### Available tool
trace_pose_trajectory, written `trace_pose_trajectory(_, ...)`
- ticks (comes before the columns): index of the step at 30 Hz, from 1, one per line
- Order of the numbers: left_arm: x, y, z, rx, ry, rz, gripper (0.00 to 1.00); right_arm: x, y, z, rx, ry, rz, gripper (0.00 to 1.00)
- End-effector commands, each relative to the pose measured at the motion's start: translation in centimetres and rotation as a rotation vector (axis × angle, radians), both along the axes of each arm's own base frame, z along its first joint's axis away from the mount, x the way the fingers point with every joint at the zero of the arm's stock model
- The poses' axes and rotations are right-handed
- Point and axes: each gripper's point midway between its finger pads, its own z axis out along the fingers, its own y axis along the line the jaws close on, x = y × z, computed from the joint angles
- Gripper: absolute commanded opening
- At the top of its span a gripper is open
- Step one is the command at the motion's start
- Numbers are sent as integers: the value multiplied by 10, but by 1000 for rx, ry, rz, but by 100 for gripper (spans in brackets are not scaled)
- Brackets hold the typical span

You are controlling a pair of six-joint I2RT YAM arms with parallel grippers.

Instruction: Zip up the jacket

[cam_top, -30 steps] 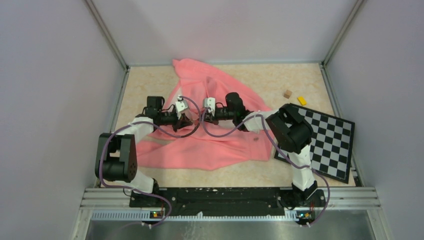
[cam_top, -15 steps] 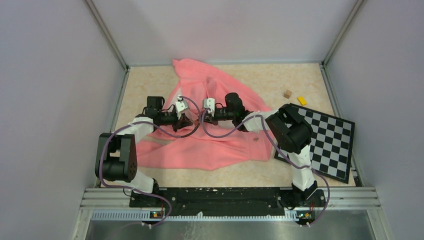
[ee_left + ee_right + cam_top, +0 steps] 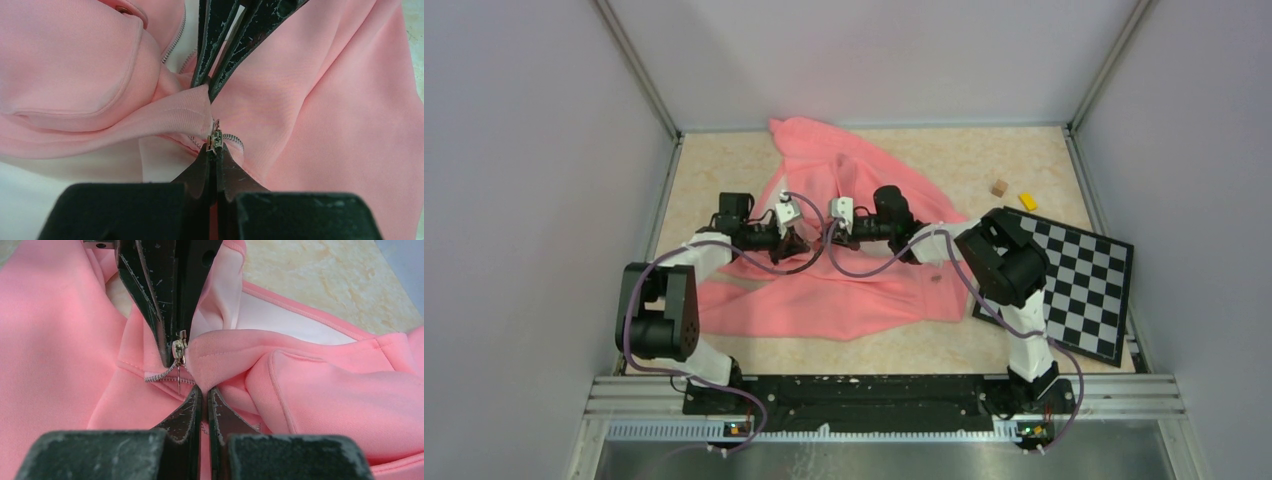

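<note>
Two pincers, both closed, meet tip to tip at the zipper slider (image 3: 215,136). My left pincer (image 3: 214,150) is clamped on that small metal slider. My right pincer (image 3: 204,391) is clamped on a fold of the jacket's edge just beside the slider. The jacket (image 3: 844,290) lies crumpled on the table (image 3: 984,160), spread all round the slider.

Risks, as I judge them:
- The slider is tiny, hard and smooth against my narrow tips, so a pull off its line could make it twist or slip free.
- The fold in my right pincer bulges close to the slider. If it slackens, soft cloth could feed into the slider and jam it.
- I cannot tell whether both rows of zipper teeth (image 3: 161,375) are seated in the slider. If only one is, the pull closes nothing.

Materials: the pink cloth is thick, matte, soft and rounded at its seams, with a paler lining beyond the slider. The teeth are a thin, pale, flexible line.
</note>
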Motion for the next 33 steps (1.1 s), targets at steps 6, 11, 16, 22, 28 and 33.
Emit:
trace_pose_trajectory(6,0,-9,6,-24,4,-44,0,-18,28,42,71,-134,110,0)
trace_pose_trajectory(11,-1,-9,7,-23,3,-43,0,-23,31,46,80,-140,118,0)
trace_pose_trajectory(16,0,-11,5,-19,10,-48,0,-37,36,64,138,-155,152,0)
trace_pose_trajectory(22,-1,-11,11,-28,3,-50,0,-48,50,50,95,-100,175,0)
trace_pose_trajectory(28,3,-9,18,-19,-36,-27,0,-60,40,45,98,-67,171,0)
trace_pose_trajectory(33,6,-6,21,-9,-55,-3,0,-67,39,33,62,-34,168,0)
